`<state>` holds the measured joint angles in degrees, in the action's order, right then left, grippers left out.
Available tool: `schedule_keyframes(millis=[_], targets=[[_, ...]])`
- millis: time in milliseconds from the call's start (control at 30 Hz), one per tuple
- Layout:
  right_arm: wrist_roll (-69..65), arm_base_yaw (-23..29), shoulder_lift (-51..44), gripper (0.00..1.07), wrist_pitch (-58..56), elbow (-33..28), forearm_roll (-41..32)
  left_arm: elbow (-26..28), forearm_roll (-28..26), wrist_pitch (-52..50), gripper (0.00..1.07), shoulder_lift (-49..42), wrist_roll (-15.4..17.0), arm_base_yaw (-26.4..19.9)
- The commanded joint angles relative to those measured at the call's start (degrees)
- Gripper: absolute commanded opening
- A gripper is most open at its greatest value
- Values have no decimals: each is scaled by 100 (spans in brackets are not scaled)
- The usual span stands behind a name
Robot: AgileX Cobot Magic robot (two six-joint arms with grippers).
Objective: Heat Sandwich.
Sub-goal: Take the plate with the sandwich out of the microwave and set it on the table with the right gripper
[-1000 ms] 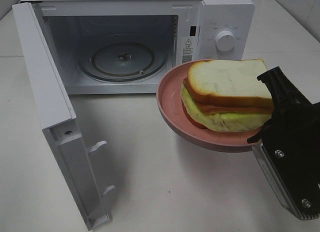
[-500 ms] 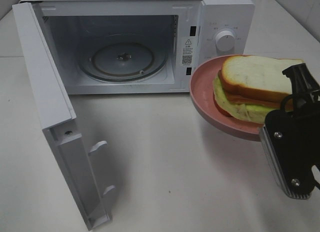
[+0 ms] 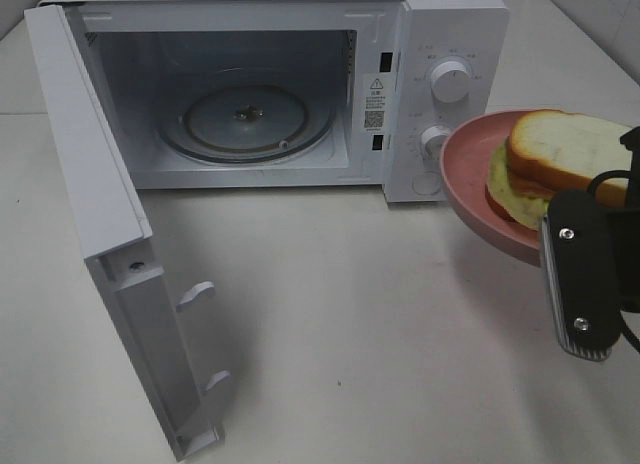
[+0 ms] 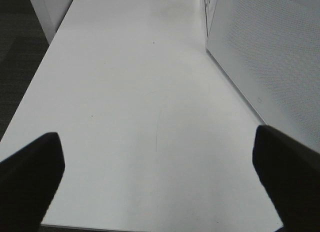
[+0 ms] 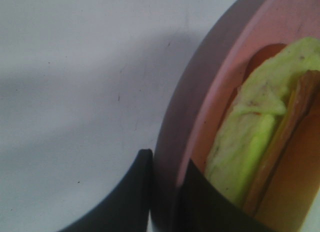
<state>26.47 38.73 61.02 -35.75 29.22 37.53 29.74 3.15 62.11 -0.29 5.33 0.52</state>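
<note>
A warning-triangle sticker [image 3: 376, 101] on the microwave [image 3: 300, 44] front frame; its small print is unreadable.

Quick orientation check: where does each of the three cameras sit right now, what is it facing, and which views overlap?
Exterior high: mounted high in front, looking down at the open microwave, table and right gripper holding the pink plate with the sandwich.
Left wrist: on the left arm, facing along bare table beside the microwave door; both open fingertips show.
Right wrist: on the right arm, close on the plate rim pinched by its fingers.
Shared: exterior and right wrist both show plate and sandwich.
</note>
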Motion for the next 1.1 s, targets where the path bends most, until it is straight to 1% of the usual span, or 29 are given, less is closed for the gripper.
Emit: schedule_keyframes(millis=[33, 200, 567, 667, 800, 1033, 1100], targets=[[-602, 6, -86, 0, -264, 17, 281, 0, -17, -69, 98, -92, 0, 23], [-1152, 6, -86, 0, -642, 17, 458, 0, -17, -69, 98, -92, 0, 23], [-2045, 6, -86, 0, -1272, 17, 458, 0, -17, -69, 98, -92, 0, 23], [-2647, 6, -86, 0, -1702, 17, 458, 0, -17, -69, 98, -92, 0, 23], [-2962, 6, -86, 0, -2097, 17, 579, 0, -17, -69, 98, -92, 0, 23], [-3610, 6, -69, 0, -2108, 29, 733, 0, -17, -69, 98, -92, 0, 23], [-3942, -11, 74, 0, -2114, 29, 751, 0, -17, -69, 98, -92, 0, 23]])
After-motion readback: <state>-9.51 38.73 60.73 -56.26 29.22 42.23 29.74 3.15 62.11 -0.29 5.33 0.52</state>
